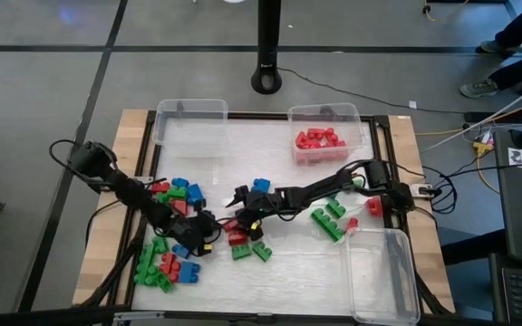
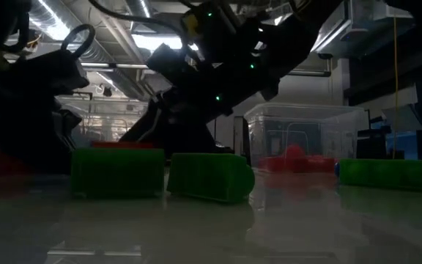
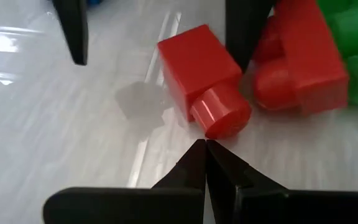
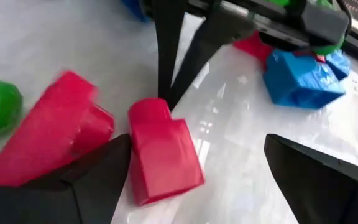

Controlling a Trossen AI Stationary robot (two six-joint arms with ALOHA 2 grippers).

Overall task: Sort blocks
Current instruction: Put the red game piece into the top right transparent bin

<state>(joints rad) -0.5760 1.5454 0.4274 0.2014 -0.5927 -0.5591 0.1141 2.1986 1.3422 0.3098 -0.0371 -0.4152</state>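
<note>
Red, green and blue blocks lie scattered across the white table; a pile (image 1: 166, 267) sits near the left edge and green ones (image 1: 329, 217) to the right. A small red one-stud block (image 3: 197, 65) (image 4: 163, 155) lies on its side on the table. My right gripper (image 4: 197, 143) (image 1: 243, 210) is open with a finger on either side of it. My left gripper (image 3: 204, 149) (image 1: 208, 228) is shut, its tips pointing at the block's stud. A longer red block (image 3: 303, 62) (image 4: 48, 137) lies just beside it. My left gripper's shut fingertips (image 3: 194, 158) stand at the stud (image 3: 219, 115) of the small red block, slanting down from the table's left; I cannot tell whether they touch it. My right gripper's one finger (image 4: 114, 158) is against the block's side (image 4: 138, 165), slanting down from the far right; the other finger stands clear.
A clear bin (image 1: 326, 136) at the far right holds several red blocks. A second clear bin (image 1: 191, 122) stands at the far left and a third (image 1: 383, 272) at the near right. Blue blocks (image 4: 303, 78) lie behind the left gripper. Two green blocks (image 2: 163, 172) lie near the front edge.
</note>
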